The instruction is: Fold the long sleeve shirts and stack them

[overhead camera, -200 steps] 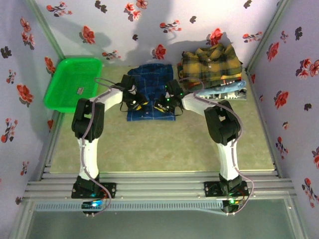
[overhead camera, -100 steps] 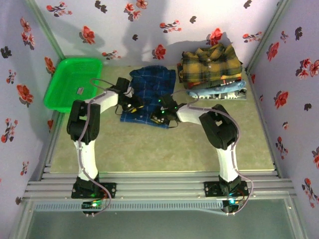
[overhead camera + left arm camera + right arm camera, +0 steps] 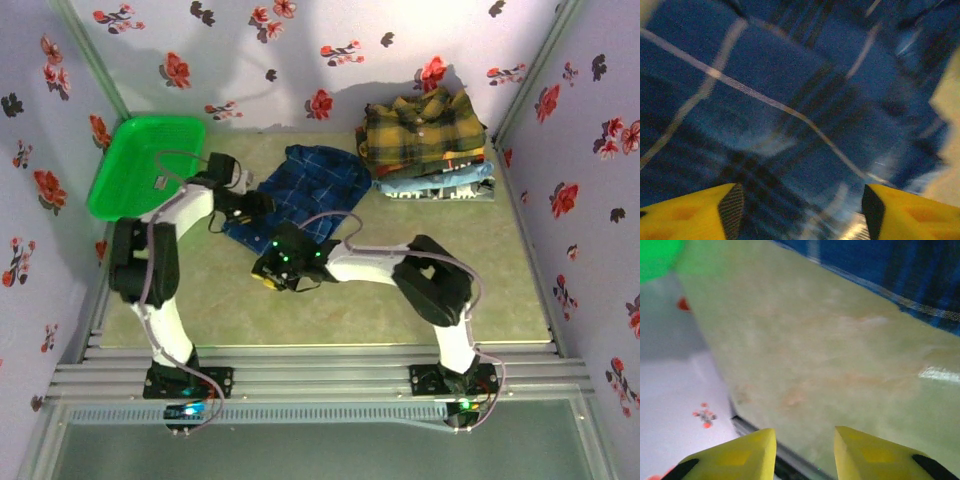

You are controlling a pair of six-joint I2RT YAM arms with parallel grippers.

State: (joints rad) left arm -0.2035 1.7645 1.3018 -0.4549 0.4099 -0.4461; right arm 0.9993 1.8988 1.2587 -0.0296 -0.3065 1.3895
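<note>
The dark blue plaid shirt (image 3: 305,188) lies folded and skewed on the table, left of centre. My left gripper (image 3: 248,208) hovers over its left edge, and the cloth (image 3: 790,100) lies close under the wide-open, empty left gripper (image 3: 802,202). My right gripper (image 3: 272,274) sits just off the shirt's near-left corner, over bare table. In the right wrist view the right gripper (image 3: 805,442) is open and empty, with the shirt's edge (image 3: 890,270) beyond it. A mustard-yellow plaid shirt (image 3: 425,130) tops a folded stack with a light blue shirt (image 3: 450,180) beneath, at the back right.
A green plastic basket (image 3: 145,165) stands at the back left, close to the left arm. Flowered walls (image 3: 600,200) close in three sides. A metal rail (image 3: 320,375) runs along the table's near edge. Bare table (image 3: 330,310) spreads in front of the shirts.
Both grippers swung left, the right one also nearer, dragging and turning the blue plaid shirt. The left jaws opened wide over the cloth. The right gripper let go and moved off onto the table.
</note>
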